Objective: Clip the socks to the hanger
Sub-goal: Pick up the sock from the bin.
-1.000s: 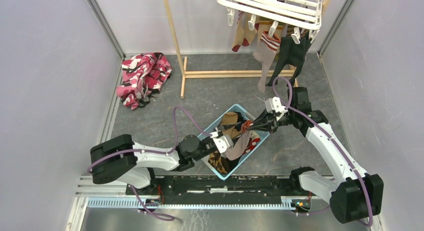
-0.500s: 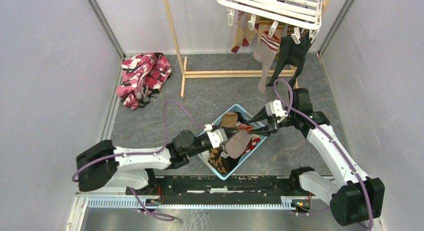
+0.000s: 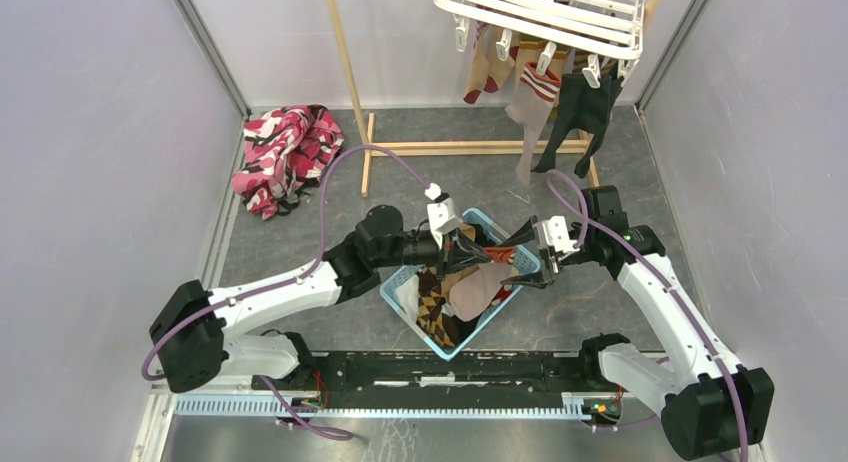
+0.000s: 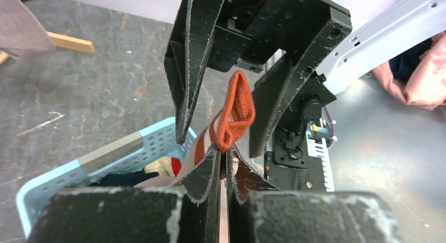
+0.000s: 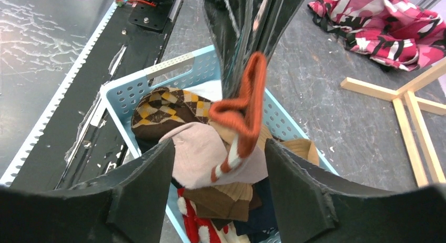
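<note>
A grey sock with a red-and-white striped cuff (image 4: 236, 107) hangs from my left gripper (image 4: 226, 160), which is shut on the cuff above the light blue basket (image 3: 402, 280). The sock's pale body (image 5: 202, 156) drapes down onto the pile of socks in the basket. My right gripper (image 5: 221, 166) faces the left one with its jaws open, one finger (image 4: 184, 69) on each side of the cuff (image 5: 247, 103) without touching it. The white hanger (image 3: 545, 12) hangs at the back right. Tan, striped and black socks (image 3: 530, 97) are clipped under it.
More socks, among them an argyle one (image 5: 168, 109) and a brown one (image 5: 231, 195), fill the basket. A pink, red and black cloth (image 3: 285, 152) lies at the back left. The wooden stand (image 3: 470, 146) rests on the floor behind the basket.
The left gripper shut on the striped cuff over the basket. The right gripper let go, opened and drew back slightly to the right.
</note>
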Robot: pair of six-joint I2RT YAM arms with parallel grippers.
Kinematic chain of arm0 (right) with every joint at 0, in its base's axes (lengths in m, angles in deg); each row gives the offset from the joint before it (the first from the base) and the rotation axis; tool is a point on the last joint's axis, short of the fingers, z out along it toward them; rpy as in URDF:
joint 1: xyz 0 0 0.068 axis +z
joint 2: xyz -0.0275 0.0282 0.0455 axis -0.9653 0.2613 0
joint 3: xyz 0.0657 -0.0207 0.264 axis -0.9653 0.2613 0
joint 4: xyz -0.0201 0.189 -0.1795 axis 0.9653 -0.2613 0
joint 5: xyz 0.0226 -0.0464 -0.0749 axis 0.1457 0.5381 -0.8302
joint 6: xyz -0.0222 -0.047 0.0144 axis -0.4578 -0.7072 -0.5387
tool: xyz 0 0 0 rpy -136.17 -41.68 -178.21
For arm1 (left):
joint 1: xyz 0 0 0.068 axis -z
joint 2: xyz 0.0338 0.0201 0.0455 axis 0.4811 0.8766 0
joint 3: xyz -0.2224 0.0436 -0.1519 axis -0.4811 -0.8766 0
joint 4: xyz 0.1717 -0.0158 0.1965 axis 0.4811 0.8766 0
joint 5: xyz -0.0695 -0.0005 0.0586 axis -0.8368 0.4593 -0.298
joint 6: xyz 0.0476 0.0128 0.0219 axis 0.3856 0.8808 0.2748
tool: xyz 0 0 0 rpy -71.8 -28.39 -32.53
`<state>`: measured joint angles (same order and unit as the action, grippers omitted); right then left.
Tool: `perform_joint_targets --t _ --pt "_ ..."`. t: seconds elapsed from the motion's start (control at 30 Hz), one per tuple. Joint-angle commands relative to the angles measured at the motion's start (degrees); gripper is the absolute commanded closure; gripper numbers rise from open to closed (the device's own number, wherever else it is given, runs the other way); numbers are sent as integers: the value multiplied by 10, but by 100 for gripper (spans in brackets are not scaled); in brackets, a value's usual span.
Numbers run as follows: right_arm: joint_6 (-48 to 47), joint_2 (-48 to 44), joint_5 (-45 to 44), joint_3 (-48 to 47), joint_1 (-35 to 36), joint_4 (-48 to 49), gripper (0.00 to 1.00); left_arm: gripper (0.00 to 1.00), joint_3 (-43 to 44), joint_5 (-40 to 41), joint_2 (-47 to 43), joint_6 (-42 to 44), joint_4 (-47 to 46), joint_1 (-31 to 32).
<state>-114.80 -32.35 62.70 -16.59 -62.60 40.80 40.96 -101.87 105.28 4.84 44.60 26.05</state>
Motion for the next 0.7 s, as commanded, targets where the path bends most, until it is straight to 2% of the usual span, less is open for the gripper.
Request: perform_joint_targets --t 0.0,0.13,0.3,0.37,0.43,0.5,0.67 --pt "68 -9 15 -12 -2 63 34 92 41 -38 28 -69 27 -3" --pt "92 -4 -8 -18 -1 79 51 92 62 -46 50 -80 32 -3" --pt "89 -13 -22 -25 -2 74 85 91 72 -69 64 -105 35 -14" --pt "84 -20 -24 -22 -1 73 95 90 75 -91 67 -122 30 -28" --pt "82 -26 -18 -19 -2 73 100 82 68 -113 71 -146 7 -41" --pt "82 -28 -11 -18 -2 73 100 73 58 -133 73 -159 -19 -51" --pt "85 -25 -2 -12 -2 75 100 36 6 -162 42 -92 -50 -54"
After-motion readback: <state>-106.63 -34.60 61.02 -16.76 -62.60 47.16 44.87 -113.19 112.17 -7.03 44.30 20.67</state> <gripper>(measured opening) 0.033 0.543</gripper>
